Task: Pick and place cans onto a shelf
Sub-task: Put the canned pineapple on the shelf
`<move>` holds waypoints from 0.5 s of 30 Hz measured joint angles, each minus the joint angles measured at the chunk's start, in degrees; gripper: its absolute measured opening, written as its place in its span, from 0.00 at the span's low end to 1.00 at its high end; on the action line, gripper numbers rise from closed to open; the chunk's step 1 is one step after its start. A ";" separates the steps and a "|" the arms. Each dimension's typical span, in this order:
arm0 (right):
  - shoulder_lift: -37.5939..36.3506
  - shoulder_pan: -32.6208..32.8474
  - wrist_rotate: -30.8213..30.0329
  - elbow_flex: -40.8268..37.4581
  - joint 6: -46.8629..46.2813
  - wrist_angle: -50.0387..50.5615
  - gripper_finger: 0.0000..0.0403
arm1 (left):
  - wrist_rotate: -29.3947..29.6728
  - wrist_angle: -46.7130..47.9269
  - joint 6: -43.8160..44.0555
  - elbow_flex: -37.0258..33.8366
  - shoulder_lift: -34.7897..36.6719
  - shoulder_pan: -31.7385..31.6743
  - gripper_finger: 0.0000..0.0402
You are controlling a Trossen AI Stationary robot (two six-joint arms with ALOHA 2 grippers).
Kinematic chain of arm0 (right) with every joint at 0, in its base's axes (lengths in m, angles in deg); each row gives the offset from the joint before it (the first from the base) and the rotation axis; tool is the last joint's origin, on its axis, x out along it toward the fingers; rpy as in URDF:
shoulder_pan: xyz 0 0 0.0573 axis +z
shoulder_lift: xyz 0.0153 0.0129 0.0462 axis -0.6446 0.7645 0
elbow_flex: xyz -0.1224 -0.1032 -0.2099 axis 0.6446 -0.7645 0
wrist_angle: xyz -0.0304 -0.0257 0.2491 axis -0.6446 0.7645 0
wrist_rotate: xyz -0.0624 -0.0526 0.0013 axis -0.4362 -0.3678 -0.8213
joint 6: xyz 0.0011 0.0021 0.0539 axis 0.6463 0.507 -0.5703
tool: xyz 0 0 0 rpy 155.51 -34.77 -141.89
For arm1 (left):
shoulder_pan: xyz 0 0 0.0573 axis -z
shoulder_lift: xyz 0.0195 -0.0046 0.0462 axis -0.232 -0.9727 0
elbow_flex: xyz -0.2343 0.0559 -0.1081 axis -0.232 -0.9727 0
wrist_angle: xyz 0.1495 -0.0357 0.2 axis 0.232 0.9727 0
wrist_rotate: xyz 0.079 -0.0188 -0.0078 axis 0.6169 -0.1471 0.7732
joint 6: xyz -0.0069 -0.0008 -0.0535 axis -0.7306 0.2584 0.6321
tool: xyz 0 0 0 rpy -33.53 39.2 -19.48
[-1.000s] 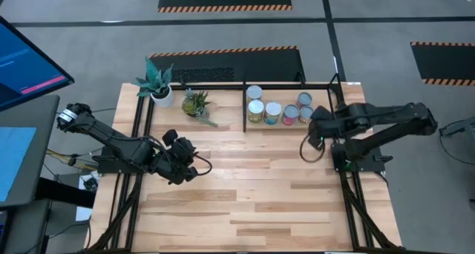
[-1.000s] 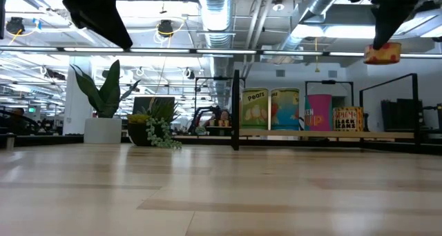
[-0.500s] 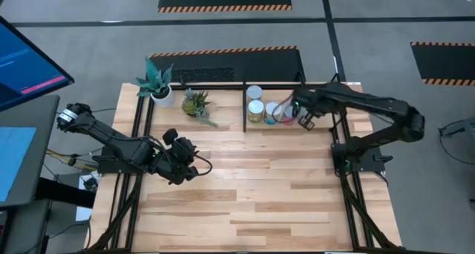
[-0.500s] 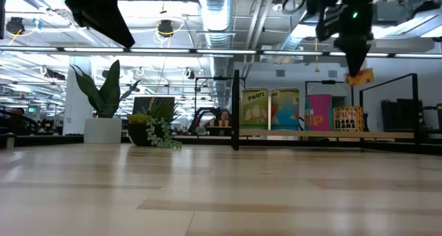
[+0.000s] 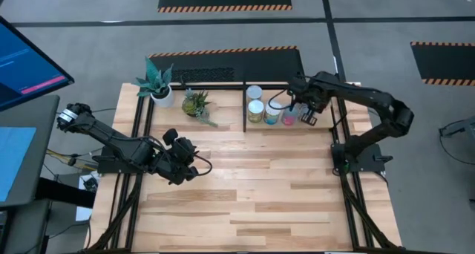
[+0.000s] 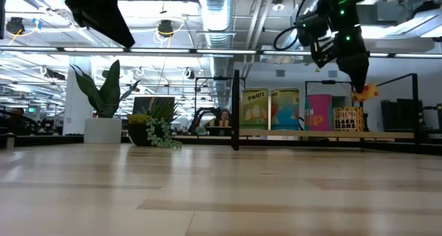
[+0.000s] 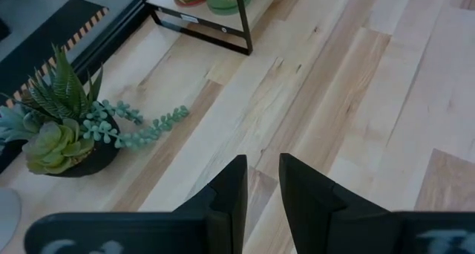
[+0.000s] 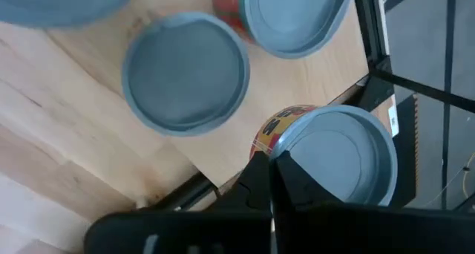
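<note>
Right pincer (image 5: 308,119), closed on a yellow can (image 6: 365,92), hangs above the shelf (image 5: 245,105) at the light-wood counter's (image 5: 245,194) back edge; left pincer (image 7: 258,181), narrowly parted, waits near potted plants (image 5: 194,103); grey floor surrounds.

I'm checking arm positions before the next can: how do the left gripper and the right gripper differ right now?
The left gripper hangs over bare tabletop, away from the shelf; the right gripper reaches over the cans on the shelf. The left's fingers stand slightly apart, holding nothing; the right's are shut. Both are dark two-finger grippers.
</note>
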 joint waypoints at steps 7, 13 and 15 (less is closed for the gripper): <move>-0.92 -1.43 1.57 -4.64 6.08 0.72 0.01 | -0.02 -0.01 0.02 0.00 0.00 -0.01 0.17; -4.12 -1.43 0.79 -12.32 8.21 -4.68 0.01 | 0.00 -0.01 0.04 0.00 0.02 -0.01 0.17; -5.16 -1.43 0.81 -12.46 8.23 -6.69 0.01 | 0.02 -0.01 0.07 0.00 0.02 -0.01 0.17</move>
